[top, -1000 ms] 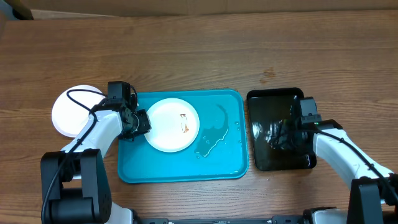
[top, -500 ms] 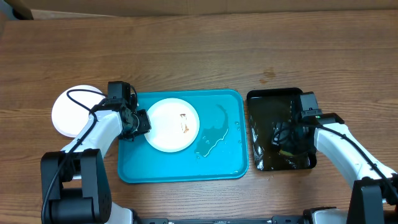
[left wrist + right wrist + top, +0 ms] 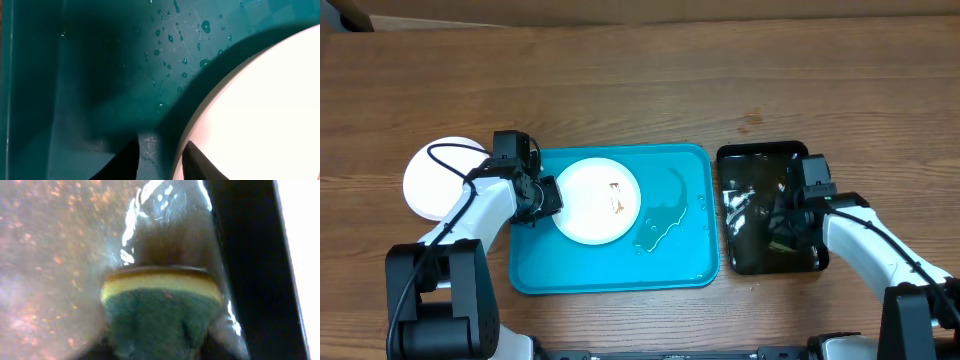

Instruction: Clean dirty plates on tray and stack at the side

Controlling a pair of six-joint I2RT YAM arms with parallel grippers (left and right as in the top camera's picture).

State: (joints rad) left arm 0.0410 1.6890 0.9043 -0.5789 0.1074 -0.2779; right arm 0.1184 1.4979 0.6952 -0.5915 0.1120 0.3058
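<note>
A white plate (image 3: 595,205) with a small brown smear lies in the left half of the turquoise tray (image 3: 680,270). My left gripper (image 3: 544,197) sits at the plate's left edge. In the left wrist view its fingers (image 3: 162,157) straddle the rim of the plate (image 3: 260,110), part open over the wet tray (image 3: 100,60). Another white plate (image 3: 425,180) rests on the table left of the tray. No yellow-green rimmed plate shows. My right gripper (image 3: 782,225) is shut on a green-yellow sponge (image 3: 160,305), low in the black tray.
The smaller glossy black tray (image 3: 740,165) stands right of the turquoise one and holds water with glare on it. A puddle (image 3: 662,215) lies in the right half of the turquoise tray. A cable loops over the left plate. Cardboard shows along the far table edge.
My right gripper has shifted slightly with the sponge inside the black tray, and the water's glare has changed. The left arm and the plates have not moved.
</note>
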